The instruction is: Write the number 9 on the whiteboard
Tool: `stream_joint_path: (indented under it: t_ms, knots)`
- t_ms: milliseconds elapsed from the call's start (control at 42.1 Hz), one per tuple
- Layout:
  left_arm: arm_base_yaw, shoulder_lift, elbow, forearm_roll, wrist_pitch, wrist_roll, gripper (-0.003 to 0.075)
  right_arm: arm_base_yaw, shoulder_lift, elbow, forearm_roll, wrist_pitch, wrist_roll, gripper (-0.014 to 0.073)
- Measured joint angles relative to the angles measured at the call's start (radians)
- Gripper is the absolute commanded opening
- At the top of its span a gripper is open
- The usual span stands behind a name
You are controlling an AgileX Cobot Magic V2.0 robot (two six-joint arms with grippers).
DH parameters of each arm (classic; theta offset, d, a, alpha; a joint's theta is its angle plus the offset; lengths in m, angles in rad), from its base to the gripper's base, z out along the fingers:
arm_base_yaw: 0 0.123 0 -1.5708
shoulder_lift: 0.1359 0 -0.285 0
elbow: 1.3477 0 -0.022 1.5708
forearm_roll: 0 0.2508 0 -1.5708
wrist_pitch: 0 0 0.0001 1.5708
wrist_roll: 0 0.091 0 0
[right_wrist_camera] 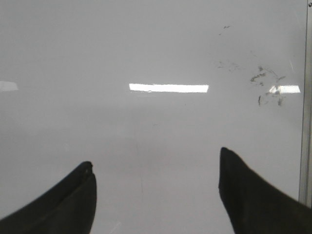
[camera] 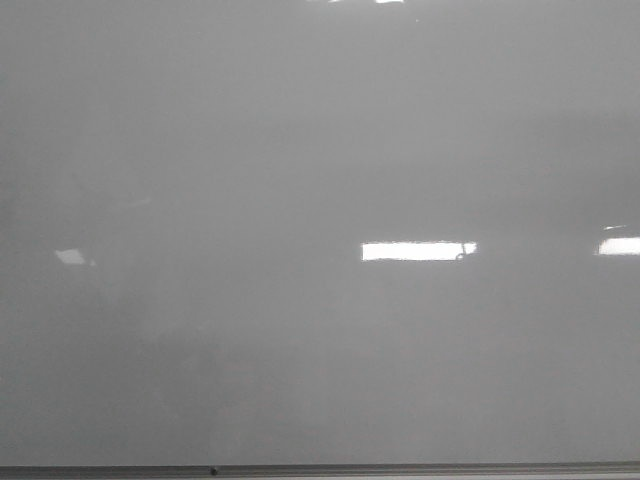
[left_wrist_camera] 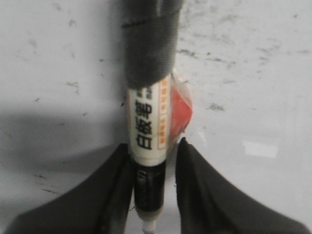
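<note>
The whiteboard (camera: pixel 300 150) fills the front view, glossy pale grey with bright light reflections. No number 9 shows on it in any view. Neither gripper shows in the front view. In the left wrist view my left gripper (left_wrist_camera: pixel 154 146) is shut on a marker (left_wrist_camera: pixel 148 126) with a white printed barrel, a black lower part, grey tape at the far end and a red-orange piece beside it. The marker hangs close over the board (left_wrist_camera: pixel 253 73). My right gripper (right_wrist_camera: pixel 155 157) is open and empty over the board (right_wrist_camera: pixel 156 48).
A thin metal edge strip (camera: pixel 400 468) runs along the board's near edge; it also shows in the right wrist view (right_wrist_camera: pixel 307 97). Old dark marker smudges (right_wrist_camera: pixel 265 83) lie near that strip. Small dark specks (left_wrist_camera: pixel 214 106) dot the board around the marker.
</note>
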Motion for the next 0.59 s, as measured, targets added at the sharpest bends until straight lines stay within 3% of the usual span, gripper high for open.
stream_joint_path:
  t_ms: [143, 357, 476, 594]
  knots:
    - [0.000, 0.000, 0.000, 0.000, 0.000, 0.000, 0.0000, 0.000, 0.000, 0.000, 0.000, 0.000, 0.000, 0.0549]
    - [0.000, -0.012, 0.000, 0.000, 0.020, 0.000, -0.0004, 0.000, 0.000, 0.000, 0.000, 0.000, 0.000, 0.0549]
    - [0.000, -0.073, -0.017, 0.000, 0.140, 0.000, -0.0004, 0.000, 0.000, -0.001, 0.000, 0.000, 0.000, 0.0549]
    - [-0.017, -0.155, -0.088, 0.000, 0.367, 0.000, -0.0004, 0.000, 0.022, -0.018, 0.010, 0.033, 0.000, 0.0549]
